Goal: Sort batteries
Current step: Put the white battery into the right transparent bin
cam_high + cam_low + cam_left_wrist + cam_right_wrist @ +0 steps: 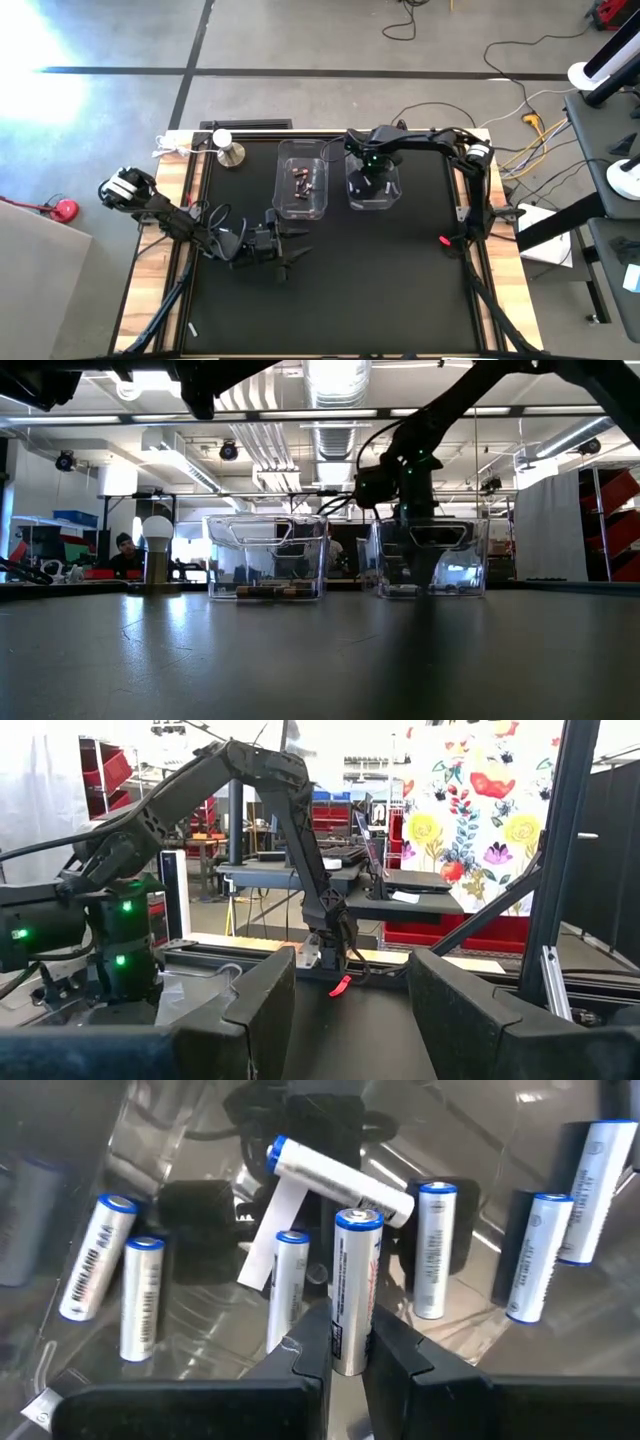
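The right tool (348,1342) pinches a white battery (352,1285) inside the right bin (372,190), among other white cells. Dark cells (303,181) lie in the left bin (301,180); the left tool (290,255) hangs spread above the surface (380,280), so sorting appears nearly finished.

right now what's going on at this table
The robot is sorting batteries into two clear bins. The right gripper is down inside the right bin, its jaws shut on a white battery with a blue cap, other white batteries lying around it. The left bin holds a few dark reddish batteries. The left gripper waits over the black mat, jaws apart and holding nothing.
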Controlling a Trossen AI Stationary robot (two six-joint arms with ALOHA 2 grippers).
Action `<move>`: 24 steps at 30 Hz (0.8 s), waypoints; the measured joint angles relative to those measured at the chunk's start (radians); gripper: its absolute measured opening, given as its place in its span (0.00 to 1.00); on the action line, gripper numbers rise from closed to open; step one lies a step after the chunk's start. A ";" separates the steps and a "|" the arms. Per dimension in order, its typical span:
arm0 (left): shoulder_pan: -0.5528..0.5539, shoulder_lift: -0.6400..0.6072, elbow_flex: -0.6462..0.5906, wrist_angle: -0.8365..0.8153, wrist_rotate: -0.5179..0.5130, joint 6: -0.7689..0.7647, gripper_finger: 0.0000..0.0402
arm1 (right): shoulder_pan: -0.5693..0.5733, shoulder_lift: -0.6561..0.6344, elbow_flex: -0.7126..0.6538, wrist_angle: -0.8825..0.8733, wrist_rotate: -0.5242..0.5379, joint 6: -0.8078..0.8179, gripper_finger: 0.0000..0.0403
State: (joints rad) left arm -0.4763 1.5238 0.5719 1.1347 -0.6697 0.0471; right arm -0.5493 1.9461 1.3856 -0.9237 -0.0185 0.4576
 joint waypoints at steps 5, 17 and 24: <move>0.000 0.000 -0.002 0.000 0.000 0.000 0.43 | 0.001 0.005 0.004 -0.005 0.000 -0.004 0.07; 0.000 0.000 0.001 -0.001 0.000 0.000 0.43 | 0.001 0.007 0.004 -0.019 -0.001 -0.014 0.07; -0.001 0.000 0.004 0.002 0.000 -0.003 0.43 | 0.001 0.007 0.003 -0.018 -0.003 -0.014 0.07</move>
State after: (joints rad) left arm -0.4770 1.5234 0.5756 1.1368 -0.6697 0.0444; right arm -0.5488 1.9526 1.3888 -0.9420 -0.0212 0.4435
